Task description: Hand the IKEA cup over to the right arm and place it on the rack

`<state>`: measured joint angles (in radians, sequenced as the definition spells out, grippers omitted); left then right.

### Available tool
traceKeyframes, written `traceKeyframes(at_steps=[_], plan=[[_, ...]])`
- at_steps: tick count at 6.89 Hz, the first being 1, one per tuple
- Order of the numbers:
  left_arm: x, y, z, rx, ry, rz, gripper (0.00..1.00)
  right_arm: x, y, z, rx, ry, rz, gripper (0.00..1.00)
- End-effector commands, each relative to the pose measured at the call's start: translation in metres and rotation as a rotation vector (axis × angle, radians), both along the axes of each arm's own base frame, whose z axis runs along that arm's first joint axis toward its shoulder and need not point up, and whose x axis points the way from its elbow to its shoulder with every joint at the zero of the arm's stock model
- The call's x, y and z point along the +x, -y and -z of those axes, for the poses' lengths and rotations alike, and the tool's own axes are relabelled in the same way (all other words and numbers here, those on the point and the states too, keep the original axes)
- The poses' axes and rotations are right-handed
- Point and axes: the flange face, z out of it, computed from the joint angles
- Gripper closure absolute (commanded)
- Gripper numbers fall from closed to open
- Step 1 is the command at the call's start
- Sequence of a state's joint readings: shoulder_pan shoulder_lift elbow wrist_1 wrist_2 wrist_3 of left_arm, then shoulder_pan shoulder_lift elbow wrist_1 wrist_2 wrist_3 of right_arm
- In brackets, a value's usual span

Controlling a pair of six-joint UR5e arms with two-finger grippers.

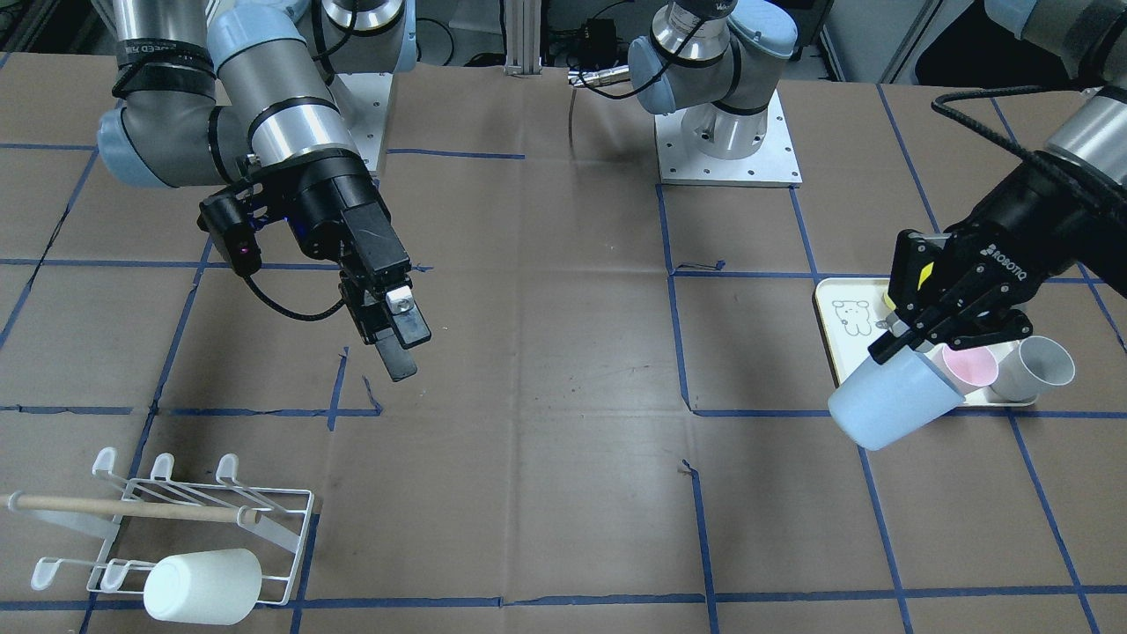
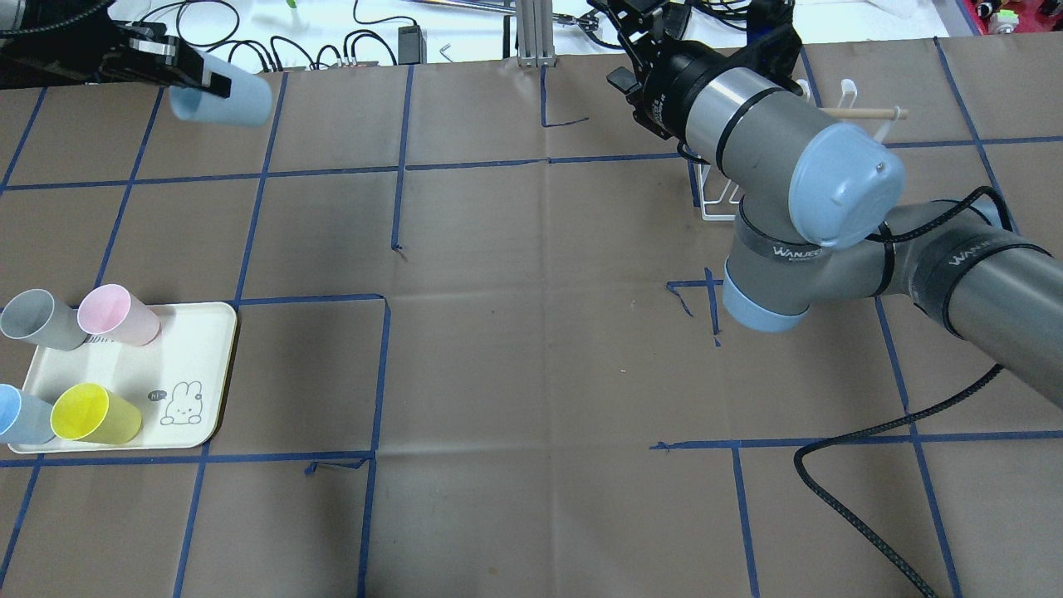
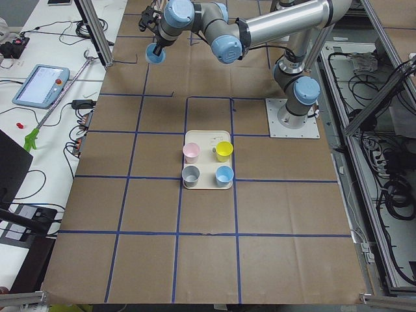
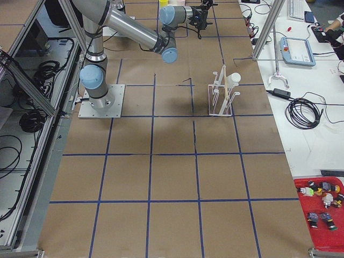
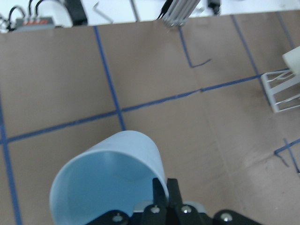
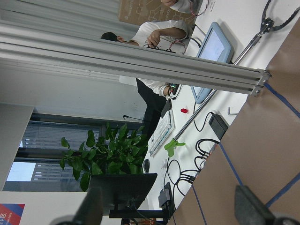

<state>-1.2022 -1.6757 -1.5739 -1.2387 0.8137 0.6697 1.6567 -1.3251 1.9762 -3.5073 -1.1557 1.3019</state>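
A light-blue IKEA cup hangs tilted in the air, and my left gripper is shut on its rim. The left wrist view shows the cup from above, with the fingers pinching its wall. It hangs over the left half of the table. My right arm's gripper hovers open and holds nothing, well apart from the cup. Its fingertips stand wide apart in the right wrist view. The white wire rack with a wooden dowel carries one white cup.
A cream tray holds a pink cup, a grey cup, a yellow cup and another blue cup. The right arm's elbow hides most of the rack from overhead. A person sits beyond the table.
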Motion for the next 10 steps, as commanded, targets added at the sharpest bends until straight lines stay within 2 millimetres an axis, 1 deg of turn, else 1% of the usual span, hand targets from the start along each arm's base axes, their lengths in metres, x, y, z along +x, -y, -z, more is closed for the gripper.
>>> traceKeyframes(at_steps=[1,2,3,4,5,6,7,8,9,10], plan=[[-0.026,0.0,0.016,-0.272,-0.17,0.158,1.0,0.0,0.003,0.007,0.015,0.0,0.003,0.0],[-0.044,-0.004,0.04,-0.356,-0.21,0.211,1.0,0.0,0.005,0.017,0.041,0.004,0.011,0.0],[-0.065,-0.011,0.063,-0.453,-0.239,0.273,1.0,0.0,0.006,0.02,0.043,0.006,0.012,0.0],[-0.079,-0.018,0.091,-0.515,-0.251,0.313,1.0,0.0,0.006,0.02,0.053,0.024,0.016,0.0],[-0.087,-0.025,0.102,-0.555,-0.238,0.328,1.0,0.001,0.006,0.021,0.108,0.119,0.04,0.0],[-0.105,-0.035,0.11,-0.576,-0.288,0.375,1.0,0.002,0.007,0.026,0.163,0.197,0.059,0.0],[-0.131,-0.051,0.118,-0.627,-0.297,0.432,0.99,0.003,0.009,0.026,0.178,0.226,0.073,0.0],[-0.137,-0.062,0.127,-0.65,-0.292,0.441,0.99,0.016,0.004,0.028,0.22,0.283,0.07,0.0],[-0.143,-0.078,0.142,-0.674,-0.285,0.45,0.99,0.032,0.001,0.036,0.244,0.288,0.05,0.0],[-0.145,-0.088,0.153,-0.674,-0.286,0.449,0.98,0.04,0.0,0.041,0.254,0.285,0.036,0.0]])
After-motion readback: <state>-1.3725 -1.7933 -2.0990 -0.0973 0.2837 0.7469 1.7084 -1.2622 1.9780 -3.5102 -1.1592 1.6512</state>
